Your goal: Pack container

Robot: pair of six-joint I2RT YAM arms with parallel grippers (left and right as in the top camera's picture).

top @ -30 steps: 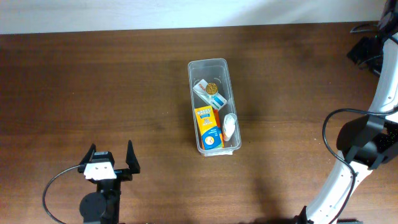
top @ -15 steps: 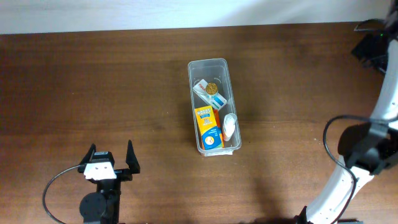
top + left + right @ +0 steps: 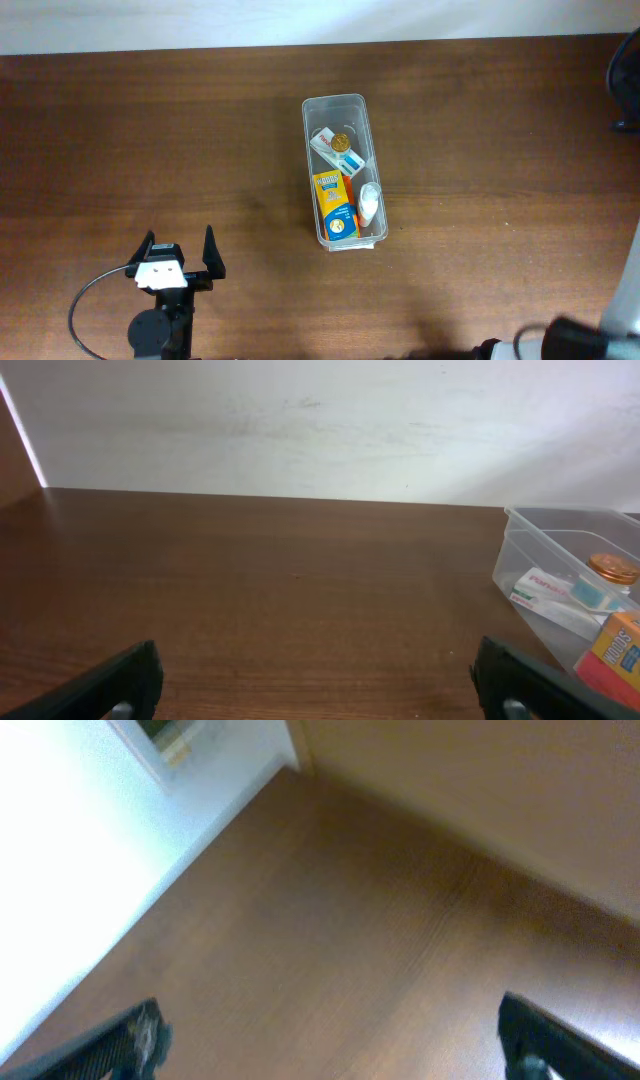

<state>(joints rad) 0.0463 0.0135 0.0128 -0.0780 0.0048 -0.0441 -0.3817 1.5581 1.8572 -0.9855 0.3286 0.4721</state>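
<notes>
The clear plastic container (image 3: 345, 108) lies lengthwise at the table's middle. It holds an orange box (image 3: 335, 203), a white and blue box with a gold round thing on it (image 3: 337, 148) and a white pouch (image 3: 369, 199). In the left wrist view the container (image 3: 530, 550) sits at the right edge with the boxes inside. My left gripper (image 3: 177, 252) is open and empty near the front left, well apart from the container. My right gripper (image 3: 330, 1035) is open and empty, its view blurred over bare wood; in the overhead view only part of its arm (image 3: 625, 300) shows.
A white wall (image 3: 300, 420) runs along the table's far edge. Dark gear (image 3: 625, 70) sits at the far right edge. A cable (image 3: 85, 300) loops beside the left arm's base.
The right arm has swung out of the overhead view toward the right edge. The left arm and the container's contents have not moved.
</notes>
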